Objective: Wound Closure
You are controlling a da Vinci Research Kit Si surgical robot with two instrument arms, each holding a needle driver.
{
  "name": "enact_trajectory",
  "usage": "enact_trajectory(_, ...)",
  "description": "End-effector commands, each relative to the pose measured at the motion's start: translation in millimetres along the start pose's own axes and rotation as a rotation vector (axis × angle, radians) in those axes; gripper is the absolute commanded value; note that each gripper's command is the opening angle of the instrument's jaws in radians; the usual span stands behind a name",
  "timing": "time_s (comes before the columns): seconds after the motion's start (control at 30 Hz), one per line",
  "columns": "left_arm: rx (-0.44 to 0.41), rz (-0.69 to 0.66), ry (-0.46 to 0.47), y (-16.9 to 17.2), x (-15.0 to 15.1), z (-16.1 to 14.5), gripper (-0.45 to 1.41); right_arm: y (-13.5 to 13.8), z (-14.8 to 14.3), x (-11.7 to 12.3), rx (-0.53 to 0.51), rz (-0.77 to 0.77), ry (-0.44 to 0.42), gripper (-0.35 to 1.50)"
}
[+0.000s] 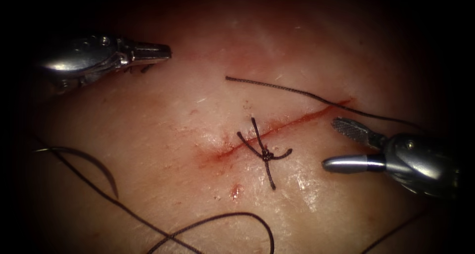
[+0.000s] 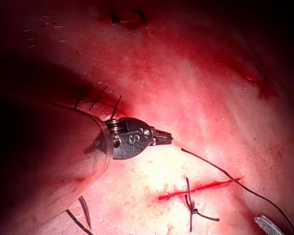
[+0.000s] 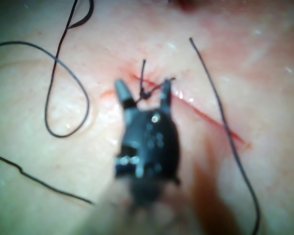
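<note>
The cut (image 1: 292,124) runs slantwise across the tissue (image 1: 163,110), and a tied knot (image 1: 267,155) with short dark tails sits on it. The curved needle (image 1: 99,164) lies loose on the tissue far left of the cut, outside the tissue and held by neither tool. Its thread (image 1: 217,219) loops along the near side. My left tool (image 1: 166,51) hovers at the upper left, jaws shut on nothing. My right tool (image 1: 341,146) stands right of the knot, jaws open and empty. The right wrist view shows its tool (image 3: 143,90) spread just before the knot (image 3: 144,94).
A loose length of thread (image 1: 297,90) lies across the far end of the cut and runs off right past my right tool. Short dark thread ends (image 2: 95,98) stick up from the tissue beside my left tool (image 2: 159,138). Red fluid (image 1: 235,190) spots the tissue near the knot.
</note>
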Motion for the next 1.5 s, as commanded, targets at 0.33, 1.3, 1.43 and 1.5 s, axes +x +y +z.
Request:
enact_trajectory(0.33, -0.06, -0.15, 0.069, -1.8, -7.2, 4.3, -0.45, -1.2, 1.9, -1.2, 0.002, -0.001, 0.0, 1.48)
enact_trajectory(1.3, 0.049, -0.209, -0.136, -9.0, -9.8, -2.1, 1.18, -1.3, 1.6, -1.2, 0.003, 0.0, -0.001, 1.48)
enact_trajectory(1.43, 0.049, -0.197, -0.112, -8.1, -6.6, -3.2, 1.06, -1.3, 1.7, -1.2, 0.006, 0.0, -0.001, 1.48)
enact_trajectory(1.5, 0.051, -0.196, -0.088, -6.9, -5.2, -3.6, 1.04, -1.3, 1.7, -1.2, 0.006, 0.0, -0.001, 1.48)
